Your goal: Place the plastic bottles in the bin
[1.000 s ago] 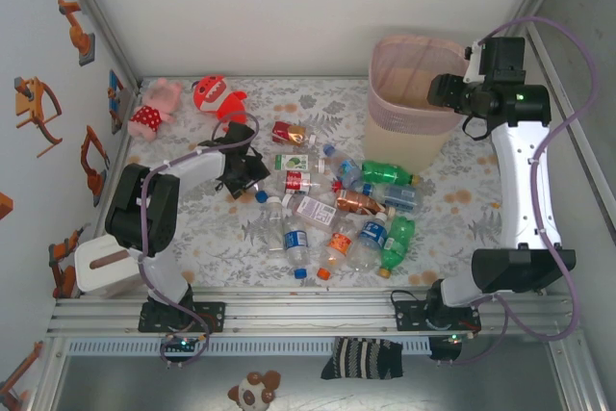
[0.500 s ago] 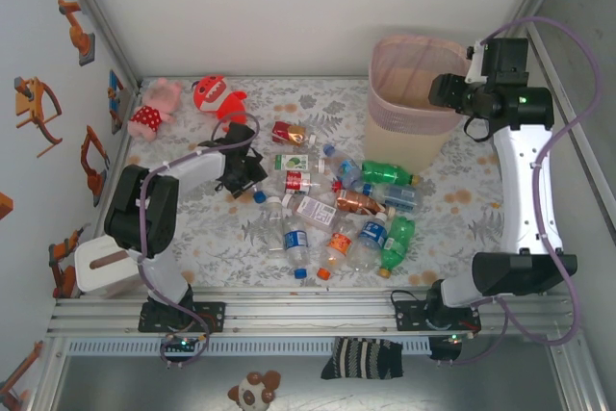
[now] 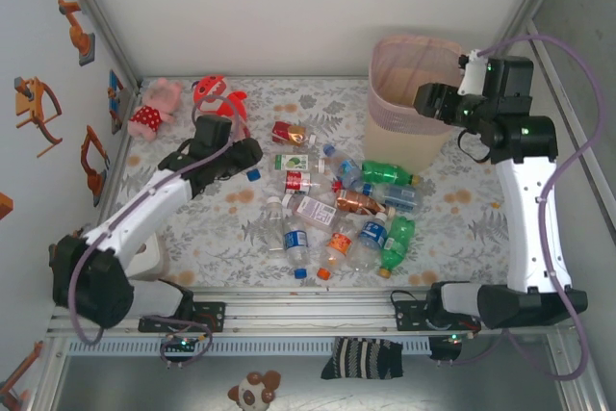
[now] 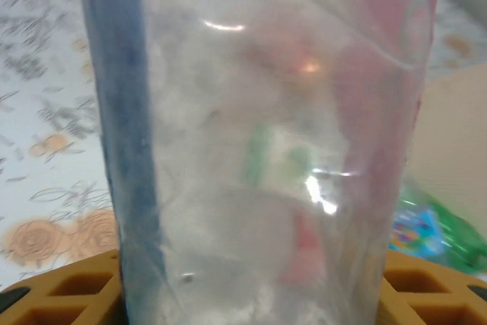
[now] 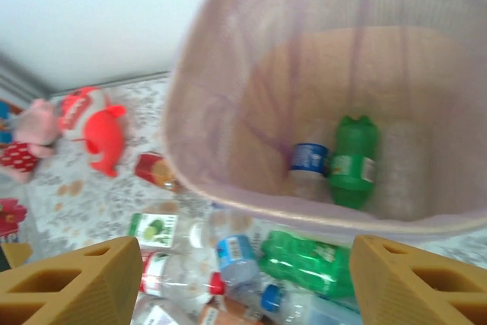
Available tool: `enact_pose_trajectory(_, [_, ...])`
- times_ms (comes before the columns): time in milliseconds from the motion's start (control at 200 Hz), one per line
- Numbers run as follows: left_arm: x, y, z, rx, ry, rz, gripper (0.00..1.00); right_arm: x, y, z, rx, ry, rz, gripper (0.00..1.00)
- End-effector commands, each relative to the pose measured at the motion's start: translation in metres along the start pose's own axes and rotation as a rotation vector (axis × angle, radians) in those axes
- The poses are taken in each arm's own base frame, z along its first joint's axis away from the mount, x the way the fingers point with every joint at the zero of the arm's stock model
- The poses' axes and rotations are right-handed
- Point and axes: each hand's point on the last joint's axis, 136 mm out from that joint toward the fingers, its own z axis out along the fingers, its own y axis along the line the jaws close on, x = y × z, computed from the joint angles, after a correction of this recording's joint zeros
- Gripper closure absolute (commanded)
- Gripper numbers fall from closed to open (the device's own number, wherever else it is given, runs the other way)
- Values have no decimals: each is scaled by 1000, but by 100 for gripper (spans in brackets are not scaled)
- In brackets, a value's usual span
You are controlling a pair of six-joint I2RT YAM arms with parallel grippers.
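**Table** (image 3: 462, 209): flat surface under a floral-patterned cloth; it carries every item listed here.

**Bin** (image 3: 399, 137): tall round tapered wastebasket with a pink perforated upper part and a cream lower body. It stands upright near the far right corner of the table. Contents, per the right wrist view: one green plastic bottle (image 5: 352, 161), one clear bottle with a blue label (image 5: 307, 164) and another clear bottle, side by side at the bottom.

**Loose bottles** (image 3: 337, 209): a cluster of small clear and green plastic drink bottles with blue, red, orange and white labels. They lie on their sides in the middle of the table, reaching toward the near edge. One green bottle (image 3: 385, 173) lies just beside the bin's base.

**Left gripper** (image 3: 239, 154): raised well above the table, just left of the cluster. It is clamped on a clear plastic bottle (image 4: 251, 150), which sits between the yellow pads (image 4: 434, 298). A blue cap (image 3: 252, 176) shows just beside it.

**Right gripper** (image 3: 428, 101): raised above the bin's rim on its right side, looking into the bin. Its yellow fingers (image 5: 76, 283) are spread wide apart.

**Plush toys**: one pink (image 3: 154, 108) and one red (image 3: 217, 93), near each other at the far left corner.
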Motion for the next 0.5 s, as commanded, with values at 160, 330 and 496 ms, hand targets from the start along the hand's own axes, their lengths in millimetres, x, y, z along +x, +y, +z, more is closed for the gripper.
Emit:
enact_pose_trajectory(160, [2, -102, -87, 567, -106, 310, 52, 3, 86, -26, -341, -113, -54, 30])
enact_pose_trajectory(330, [18, -146, -145, 865, -131, 455, 56, 16, 133, -43, -540, -148, -95, 31])
enact_pose_trajectory(496, [34, -179, -190, 1106, -135, 554, 57, 26, 183, -72, -785, -198, -170, 30])
